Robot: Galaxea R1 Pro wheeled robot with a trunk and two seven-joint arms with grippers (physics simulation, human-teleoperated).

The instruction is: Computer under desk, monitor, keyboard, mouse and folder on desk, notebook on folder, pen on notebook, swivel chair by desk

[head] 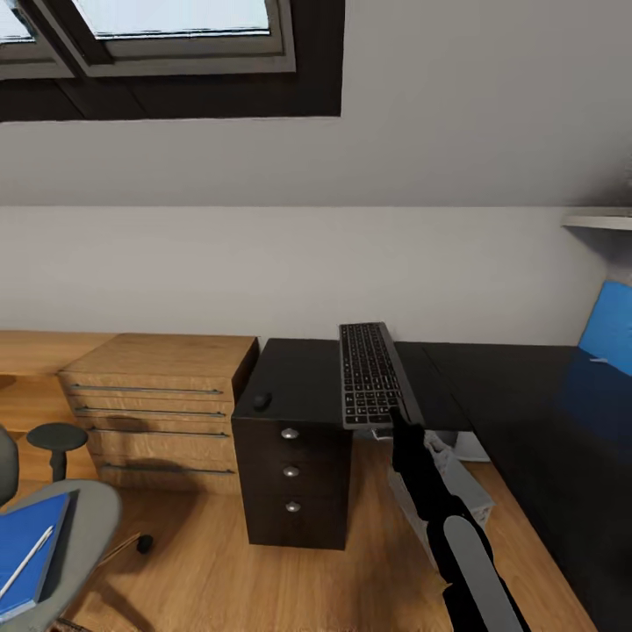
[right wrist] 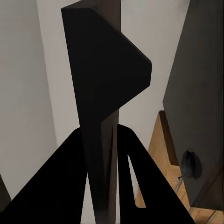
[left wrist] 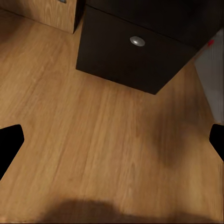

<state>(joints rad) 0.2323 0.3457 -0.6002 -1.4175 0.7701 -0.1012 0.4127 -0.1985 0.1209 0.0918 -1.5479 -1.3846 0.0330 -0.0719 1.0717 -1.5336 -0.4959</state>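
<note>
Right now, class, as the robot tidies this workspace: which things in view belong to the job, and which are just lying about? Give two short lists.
Job:
keyboard, held by the right claw
mouse on the desk
folder with pen, on the chair

Lying about:
wooden dresser
skylight
blue panel

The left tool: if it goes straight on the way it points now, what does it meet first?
Most likely the bare wood floor, which lies straight ahead between the left tool's open fingers. The black drawer unit stands off that line, nearer the frame's edge. Depth is unclear.
</note>
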